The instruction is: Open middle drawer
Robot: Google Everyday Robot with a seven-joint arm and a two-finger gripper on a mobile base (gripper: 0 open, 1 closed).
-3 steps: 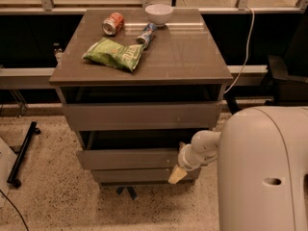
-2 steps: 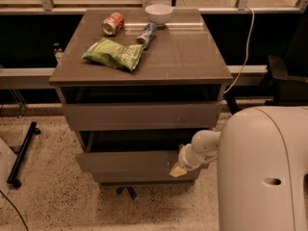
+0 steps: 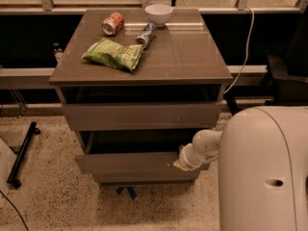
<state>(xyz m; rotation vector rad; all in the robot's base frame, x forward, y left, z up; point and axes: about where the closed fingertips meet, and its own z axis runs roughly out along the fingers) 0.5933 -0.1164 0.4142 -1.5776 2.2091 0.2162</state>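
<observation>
Camera view: the middle drawer (image 3: 130, 162) is seen partly pulled out toward the near side. Its front stands proud of the lowest drawer front (image 3: 144, 178), and a dark gap is shown behind its upper edge. The claw (image 3: 182, 163) is placed at the right end of that front, against its top edge; whether it is wide or narrow cannot be told. The opening is judged begun but not finished, and more pull toward the near side is probably needed. On the surface (image 3: 192, 57) above, a green chip bag (image 3: 113, 55), a can (image 3: 113, 23) and a white bowl (image 3: 159, 13) are seen.
</observation>
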